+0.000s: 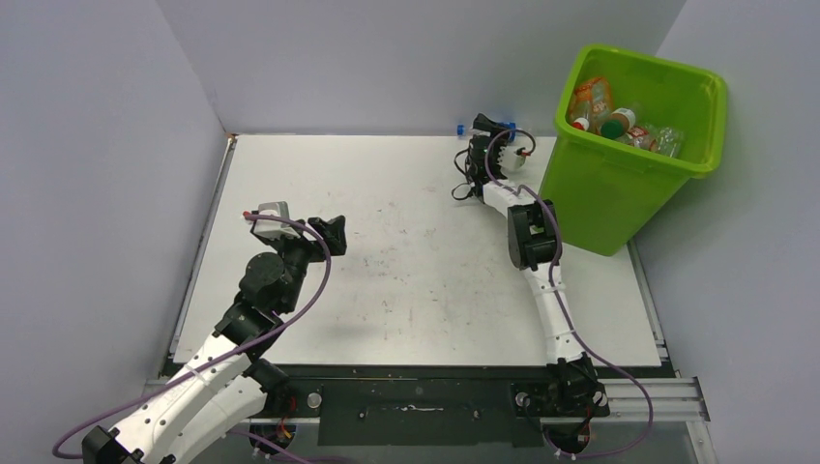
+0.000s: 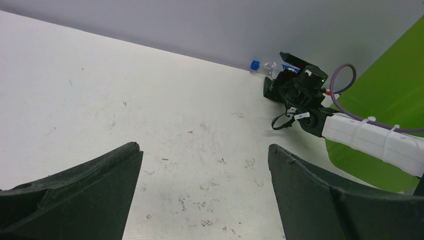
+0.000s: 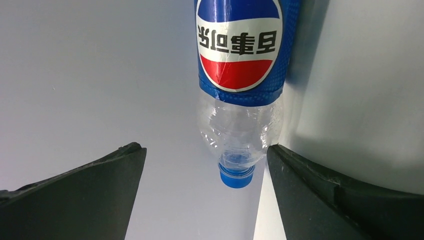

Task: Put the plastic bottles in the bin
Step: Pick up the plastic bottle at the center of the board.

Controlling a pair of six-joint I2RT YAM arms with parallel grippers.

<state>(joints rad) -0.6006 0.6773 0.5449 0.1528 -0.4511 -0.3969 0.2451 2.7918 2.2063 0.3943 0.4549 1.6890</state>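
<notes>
At upper centre of the right wrist view, a clear plastic bottle with blue label and cap (image 3: 239,75) is seen between the widely spread right fingers (image 3: 330,200), ungripped; the left fingers (image 2: 70,195) are held wide too.

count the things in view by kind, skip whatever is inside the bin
bottle outside the bin: 1
bin: 1
robot arms: 2, left arm and right arm
total: 4
</notes>
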